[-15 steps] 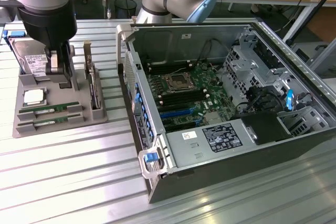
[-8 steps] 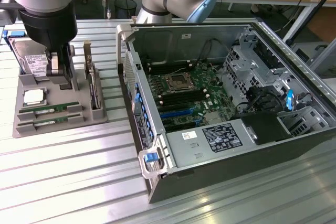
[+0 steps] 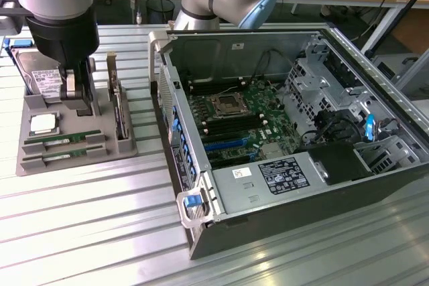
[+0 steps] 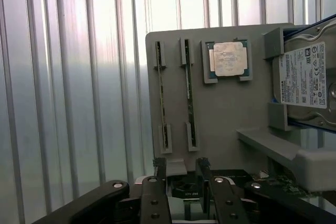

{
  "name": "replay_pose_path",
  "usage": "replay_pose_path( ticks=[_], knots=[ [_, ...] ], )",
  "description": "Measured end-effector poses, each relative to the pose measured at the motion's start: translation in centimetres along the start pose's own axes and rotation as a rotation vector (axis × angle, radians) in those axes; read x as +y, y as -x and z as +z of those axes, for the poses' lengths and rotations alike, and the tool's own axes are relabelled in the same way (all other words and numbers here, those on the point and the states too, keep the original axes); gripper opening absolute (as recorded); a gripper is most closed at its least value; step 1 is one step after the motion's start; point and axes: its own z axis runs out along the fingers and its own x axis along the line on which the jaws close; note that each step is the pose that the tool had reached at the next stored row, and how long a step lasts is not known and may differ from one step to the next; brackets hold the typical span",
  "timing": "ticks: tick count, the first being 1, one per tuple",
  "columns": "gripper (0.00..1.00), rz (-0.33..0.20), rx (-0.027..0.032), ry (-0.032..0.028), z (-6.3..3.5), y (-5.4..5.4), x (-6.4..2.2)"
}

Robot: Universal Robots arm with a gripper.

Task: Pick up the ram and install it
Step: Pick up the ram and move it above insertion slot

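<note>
Two ram sticks (image 3: pixel 64 140) (image 3: pixel 64 154) lie on edge in the slots of a grey holder tray (image 3: pixel 74 165) at the exterior view's left. In the wrist view they are thin green strips (image 4: pixel 161 100) (image 4: pixel 189 100). My gripper (image 3: pixel 78 106) (image 4: pixel 181 170) hangs above the middle of the tray, just beyond the sticks, between the hard drive and the expansion card. It stands open with nothing between its dark fingers (image 4: pixel 160 167). The open computer case (image 3: pixel 201 232) lies on its side at the exterior view's right, its motherboard (image 3: pixel 234 115) and long memory slots (image 3: pixel 231 130) exposed.
The tray also holds a silver hard drive (image 3: pixel 37 75) (image 4: pixel 307 77), a processor chip (image 3: pixel 43 124) (image 4: pixel 227 59) and an upright expansion card (image 3: pixel 120 108). The case wall (image 3: pixel 167 98) rises between tray and motherboard. Everything rests on a ribbed metal table (image 3: pixel 80 232).
</note>
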Motion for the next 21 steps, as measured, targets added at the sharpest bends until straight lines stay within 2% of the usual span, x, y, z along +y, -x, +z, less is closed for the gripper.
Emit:
replay_pose_path(
  ticks=[21],
  knots=[
    [0.36,0.0,-0.0019,0.0001,1.03,-0.02,-0.02]
  ],
)
